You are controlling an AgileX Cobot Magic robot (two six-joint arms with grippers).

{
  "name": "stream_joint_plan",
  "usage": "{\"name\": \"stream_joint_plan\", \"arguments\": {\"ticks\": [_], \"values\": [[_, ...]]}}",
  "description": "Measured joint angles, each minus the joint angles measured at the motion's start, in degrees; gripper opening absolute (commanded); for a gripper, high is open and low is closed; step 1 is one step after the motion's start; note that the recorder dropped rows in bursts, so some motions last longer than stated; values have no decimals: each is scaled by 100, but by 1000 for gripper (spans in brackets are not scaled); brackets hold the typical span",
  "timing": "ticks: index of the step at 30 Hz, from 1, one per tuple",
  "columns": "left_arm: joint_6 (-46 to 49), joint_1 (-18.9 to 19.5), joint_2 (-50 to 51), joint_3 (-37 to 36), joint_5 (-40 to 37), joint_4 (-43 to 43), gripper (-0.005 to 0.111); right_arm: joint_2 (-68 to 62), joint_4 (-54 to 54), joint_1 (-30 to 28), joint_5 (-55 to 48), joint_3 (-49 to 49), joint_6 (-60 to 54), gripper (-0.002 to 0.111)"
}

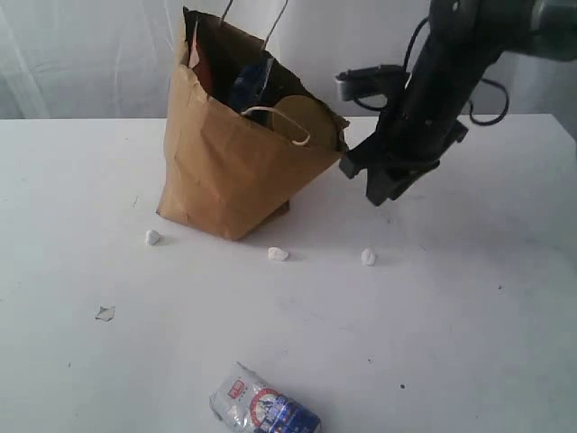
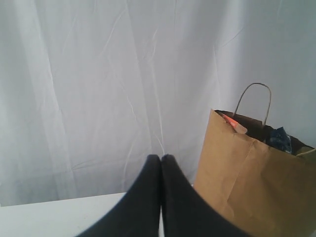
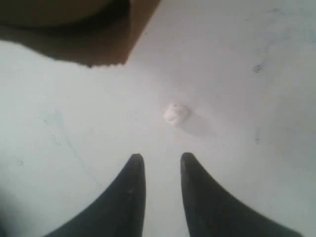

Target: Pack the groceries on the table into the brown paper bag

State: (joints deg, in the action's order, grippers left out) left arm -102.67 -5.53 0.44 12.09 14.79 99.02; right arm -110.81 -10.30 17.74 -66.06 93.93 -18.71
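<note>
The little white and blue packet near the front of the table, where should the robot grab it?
Probably across its narrow middle, coming straight down from above. The packet lies flat on the table, long and slanted, with nothing right beside it, so both long sides look free to pinch. Its lower end is cut off by the picture edge.

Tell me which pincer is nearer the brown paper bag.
Right. The right pincer hangs just beside the brown paper bag, by its rim; the left pincer, shut, sits farther from it, outside the exterior view.
</note>
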Motion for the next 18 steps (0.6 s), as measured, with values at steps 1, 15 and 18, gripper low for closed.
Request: {"name": "stream_joint_plan", "arguments": {"ticks": [1,15,18], "values": [[0,0,0,0,0,0,0,106,100,0,-56,3,0,25],[0,0,0,0,11,0,0,80,469,0,738,-1250,0,25],[0,0,0,0,11,0,0,80,469,0,1543,-1570,0,26]]}}
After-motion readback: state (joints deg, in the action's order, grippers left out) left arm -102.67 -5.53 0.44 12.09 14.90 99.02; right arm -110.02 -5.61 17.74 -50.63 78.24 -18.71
